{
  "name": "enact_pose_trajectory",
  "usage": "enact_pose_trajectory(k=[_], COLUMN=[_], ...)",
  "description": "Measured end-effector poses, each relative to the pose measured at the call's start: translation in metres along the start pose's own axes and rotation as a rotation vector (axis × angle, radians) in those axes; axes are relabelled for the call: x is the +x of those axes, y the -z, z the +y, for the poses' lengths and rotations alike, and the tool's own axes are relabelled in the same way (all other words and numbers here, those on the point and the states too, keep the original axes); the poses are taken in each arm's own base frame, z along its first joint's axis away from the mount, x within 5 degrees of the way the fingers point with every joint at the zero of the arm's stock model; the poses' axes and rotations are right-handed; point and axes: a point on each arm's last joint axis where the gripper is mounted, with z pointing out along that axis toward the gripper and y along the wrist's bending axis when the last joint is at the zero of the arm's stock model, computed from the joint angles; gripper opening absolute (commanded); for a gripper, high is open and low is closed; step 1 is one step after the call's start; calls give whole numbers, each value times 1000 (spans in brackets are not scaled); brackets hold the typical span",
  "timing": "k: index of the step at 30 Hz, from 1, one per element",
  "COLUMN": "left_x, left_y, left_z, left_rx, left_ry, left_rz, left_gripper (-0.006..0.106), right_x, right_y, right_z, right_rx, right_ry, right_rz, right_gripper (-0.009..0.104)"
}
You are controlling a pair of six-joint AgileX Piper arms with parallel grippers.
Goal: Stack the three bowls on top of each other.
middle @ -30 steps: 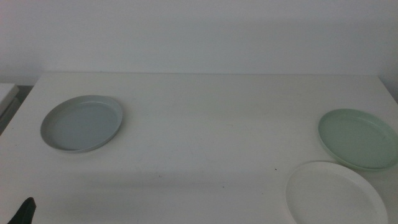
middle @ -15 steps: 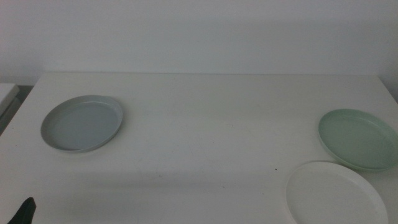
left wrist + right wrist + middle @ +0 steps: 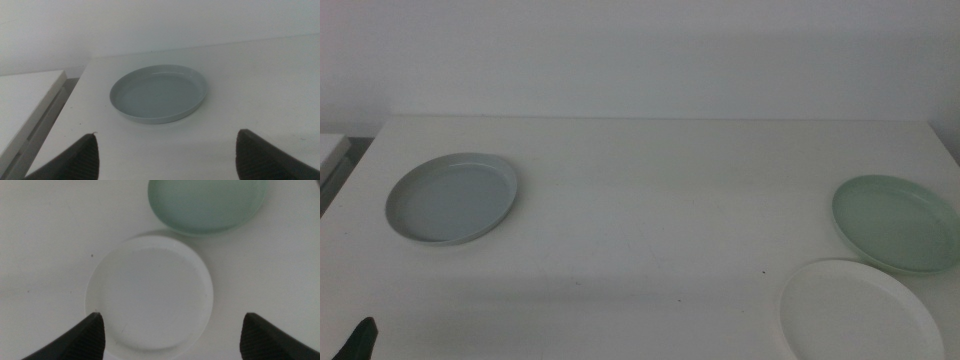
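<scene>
- The left gripper (image 3: 165, 150) waits well above the near left corner of the table (image 3: 650, 200); in the middle view only a dark tip of it (image 3: 360, 340) shows at the bottom edge.
- Its fingers (image 3: 75, 160) stand wide apart with nothing between them and touch nothing.
- The grey-blue bowl (image 3: 159, 93) sits flat on the table ahead of those fingers, in line with the gap between them and clear of both tips. In the middle view it lies on the left side of the table (image 3: 451, 197).
- The right gripper (image 3: 172, 335) hangs above the near right part of the table, out of the middle view.
- Its fingers (image 3: 75, 340) are also spread wide and hold nothing.
- The white bowl (image 3: 150, 295) lies directly under the gap between the right fingers, its rim reaching nearly from one tip to the other; I cannot tell how high the fingers are above it.
- The mint green bowl (image 3: 206, 204) lies just beyond the white one, farther from the right fingers. Their rims are very close, but whether they touch is unclear.
- In the middle view the white bowl (image 3: 860, 312) is at the near right edge and the green bowl (image 3: 898, 222) is just behind it.
- All three bowls rest upright, each apart on the table; the grey-blue one is well apart from the other two.
- A second pale surface (image 3: 25, 100) lies beside the table, past the left finger.
</scene>
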Motion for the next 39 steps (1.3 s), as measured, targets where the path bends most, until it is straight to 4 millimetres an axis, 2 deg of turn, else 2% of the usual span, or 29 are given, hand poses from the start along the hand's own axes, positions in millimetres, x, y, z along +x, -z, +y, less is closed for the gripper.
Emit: enact_pose_trajectory(k=[12, 16, 18, 24, 29, 34, 39], left_x=[0, 0, 0, 0, 0, 0, 0], left_y=[0, 0, 0, 0, 0, 0, 0], left_z=[0, 0, 0, 0, 0, 0, 0], left_rx=[0, 0, 0, 0, 0, 0, 0], left_ry=[0, 0, 0, 0, 0, 2, 2], left_rz=[0, 0, 0, 0, 0, 0, 0], left_gripper=[94, 94, 94, 94, 94, 94, 94], right_x=[3, -3, -11, -29, -42, -39, -33], right_y=[-7, -34, -56, -98, -131, -160, -184], right_z=[0, -2, -2, -3, -24, -39, -40], right_rx=[13, 65, 98, 129, 173, 168, 131], right_ry=[-53, -67, -74, -77, -118, -130, -141], right_rz=[101, 238, 329, 409, 447, 524, 576], right_gripper=[93, 93, 93, 93, 86, 72, 70])
